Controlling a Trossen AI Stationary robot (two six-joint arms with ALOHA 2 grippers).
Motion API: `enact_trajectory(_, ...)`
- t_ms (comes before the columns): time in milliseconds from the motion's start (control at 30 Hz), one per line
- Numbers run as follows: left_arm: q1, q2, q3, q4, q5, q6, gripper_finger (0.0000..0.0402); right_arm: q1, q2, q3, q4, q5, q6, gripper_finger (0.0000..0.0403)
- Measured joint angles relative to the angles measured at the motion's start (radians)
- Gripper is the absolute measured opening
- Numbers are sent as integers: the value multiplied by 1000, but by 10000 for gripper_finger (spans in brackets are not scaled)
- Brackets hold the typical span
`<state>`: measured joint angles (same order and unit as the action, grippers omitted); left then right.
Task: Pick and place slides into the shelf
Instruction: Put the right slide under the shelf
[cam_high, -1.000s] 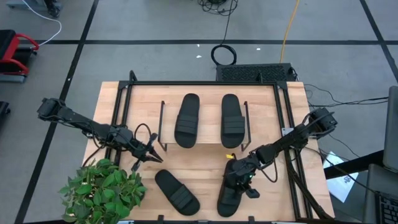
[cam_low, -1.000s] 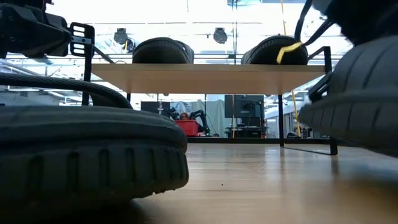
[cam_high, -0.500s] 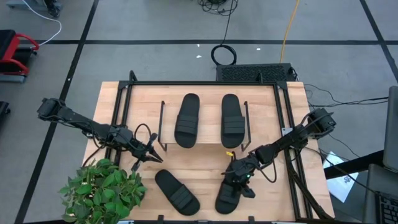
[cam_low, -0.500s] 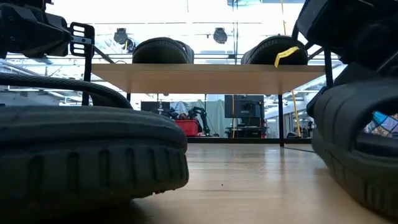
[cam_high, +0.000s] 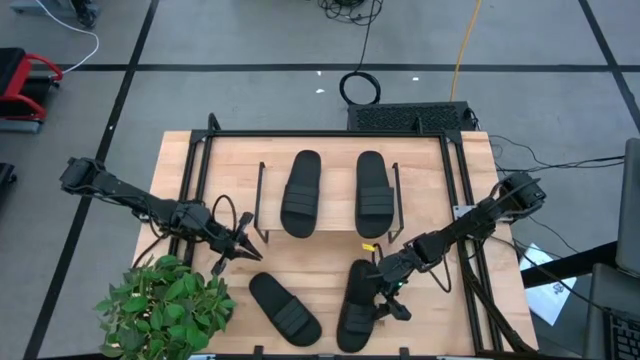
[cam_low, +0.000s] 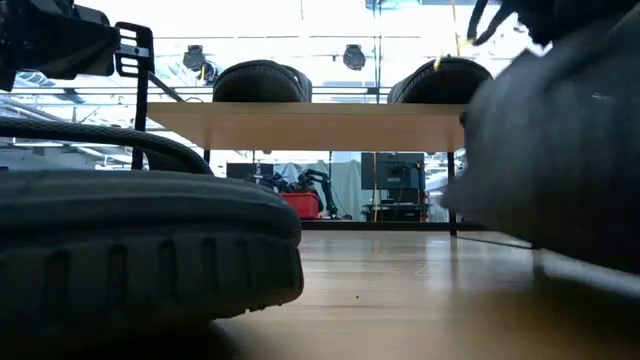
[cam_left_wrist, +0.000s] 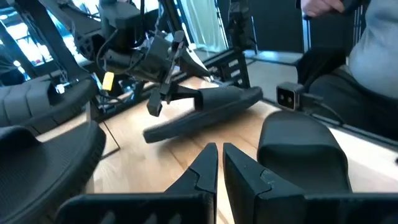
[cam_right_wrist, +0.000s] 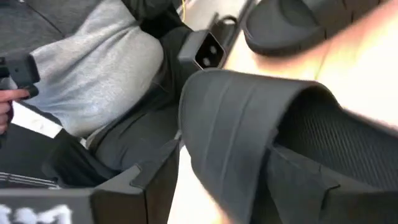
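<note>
Two black slides (cam_high: 300, 193) (cam_high: 372, 193) lie on the shelf's wooden top board (cam_high: 330, 232); the low view shows them there too (cam_low: 260, 80) (cam_low: 435, 80). A third slide (cam_high: 285, 308) lies sole down on the table, near its front edge. My right gripper (cam_high: 385, 287) is part open at the fourth slide (cam_high: 355, 305), which is blurred at the right of the low view (cam_low: 560, 150). My left gripper (cam_high: 245, 243) is shut and empty, left of the shelf, above the table; its fingers show in the left wrist view (cam_left_wrist: 219, 167). My right gripper is letting go of the fourth slide at one side of its wide strap (cam_right_wrist: 193, 118). One finger (cam_right_wrist: 146, 180) stands outside the strap; the strap hides the other. The fingers slant down from the table's right side. The slide hangs tilted above the table (cam_left_wrist: 205, 115).
A potted green plant (cam_high: 165, 305) stands at the table's near left corner. A black metal frame (cam_high: 195, 170) runs around the table. A person in grey (cam_right_wrist: 93, 74) sits beyond the near edge, beside a small camera (cam_left_wrist: 289, 96).
My right gripper has carried the fourth slide toward the table's left edge, a little closer to the third slide. The slide has turned a little and has come nearer to the low camera. My left gripper has kept still.
</note>
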<state>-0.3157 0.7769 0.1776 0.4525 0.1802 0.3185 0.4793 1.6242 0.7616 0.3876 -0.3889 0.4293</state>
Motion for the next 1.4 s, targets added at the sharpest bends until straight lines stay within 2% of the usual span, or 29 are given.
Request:
enact_trajectory(200,-1,0,0,4,-6,1,26,0,-61,0,-119,73,-21,217)
enact_trajectory(300,0,0,0,11,-6,1,26,0,-62,0,-184,77,-16,217)
enact_trajectory(433,-1,0,0,24,-8,1,26,3,-62,0,-177,81,-31,216)
enact_trajectory(533,-6,0,10,24,-47,-5,26,19,-87,0,-174,119,-65,205)
enact_trajectory(700,-44,5,59,-21,-130,-33,26,57,-184,0,-176,221,-186,149)
enact_trajectory(833,-122,44,137,-78,-168,-34,26,90,-246,0,-194,264,-333,68)
enact_trajectory(933,-200,126,214,-103,-286,-36,21,114,-267,0,-210,361,-480,12)
enact_trajectory(1067,-257,303,363,-160,-492,-91,3,112,-280,0,-207,523,-524,25)
enact_trajectory(1167,-243,451,511,-264,-616,-184,6,94,-280,0,-211,552,-549,32)
enact_trajectory(1267,-204,587,665,-426,-603,-278,2,84,-280,0,-215,560,-554,33)
enact_trajectory(1400,-184,731,825,-489,-499,-302,6,93,-292,0,-216,718,-567,27)
